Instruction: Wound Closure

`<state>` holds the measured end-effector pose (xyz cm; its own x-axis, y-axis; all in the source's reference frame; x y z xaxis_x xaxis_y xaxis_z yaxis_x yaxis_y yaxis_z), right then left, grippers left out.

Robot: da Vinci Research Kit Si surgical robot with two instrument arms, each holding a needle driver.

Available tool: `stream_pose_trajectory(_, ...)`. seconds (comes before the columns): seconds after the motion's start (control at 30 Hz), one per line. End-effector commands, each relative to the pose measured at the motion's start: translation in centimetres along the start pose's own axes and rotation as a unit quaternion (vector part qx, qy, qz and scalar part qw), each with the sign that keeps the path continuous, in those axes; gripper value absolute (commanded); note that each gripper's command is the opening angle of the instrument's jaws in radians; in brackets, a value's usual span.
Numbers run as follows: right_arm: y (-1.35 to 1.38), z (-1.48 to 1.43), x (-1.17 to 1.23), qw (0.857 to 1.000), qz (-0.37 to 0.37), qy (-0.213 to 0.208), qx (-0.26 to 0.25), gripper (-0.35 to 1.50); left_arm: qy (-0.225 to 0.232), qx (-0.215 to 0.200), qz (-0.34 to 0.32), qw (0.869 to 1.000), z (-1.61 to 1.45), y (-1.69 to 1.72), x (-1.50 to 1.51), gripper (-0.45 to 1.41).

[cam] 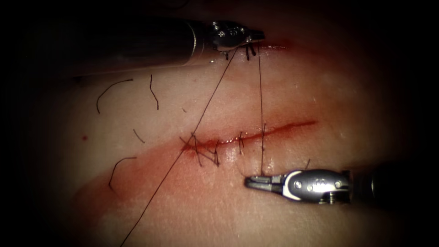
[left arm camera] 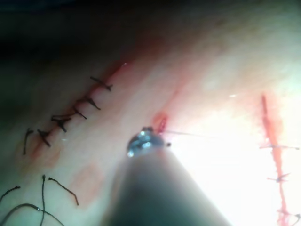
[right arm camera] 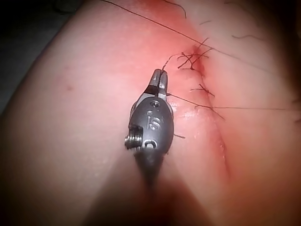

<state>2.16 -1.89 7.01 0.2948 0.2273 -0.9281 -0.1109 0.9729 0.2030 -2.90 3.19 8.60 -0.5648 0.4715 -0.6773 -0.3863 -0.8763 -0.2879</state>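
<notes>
My right tool (cam: 252, 182), jaws closed on the thread (cam: 261, 114) just near of the cut (cam: 256, 135), and my left tool (cam: 256, 36), closed on its far end, hold it taut across the tissue (cam: 320, 91); I judge even, gentle tension advisable; needle not located.

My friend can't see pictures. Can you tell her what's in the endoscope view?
A taut thread runs across a partly stitched cut in the tissue, from the left tool above to the right tool below, both shut on it. Cut ends of thread lie left of the stitches.
</notes>
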Motion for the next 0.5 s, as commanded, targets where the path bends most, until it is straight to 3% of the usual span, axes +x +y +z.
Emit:
stream_pose_trajectory(0.03, -0.08, 0.05, -0.05, 1.0, 0.001, -0.001, 0.002, -0.35, 0.001, 0.0, 0.0, 1.0, 0.1, -0.03, -0.01, -0.45)
stream_pose_trajectory(0.5, -0.09, 0.04, -0.13, 1.0, -0.001, -0.018, 0.004, -0.35, 0.003, 0.005, 0.015, 1.0, 0.51, -0.11, -0.31, -0.45)
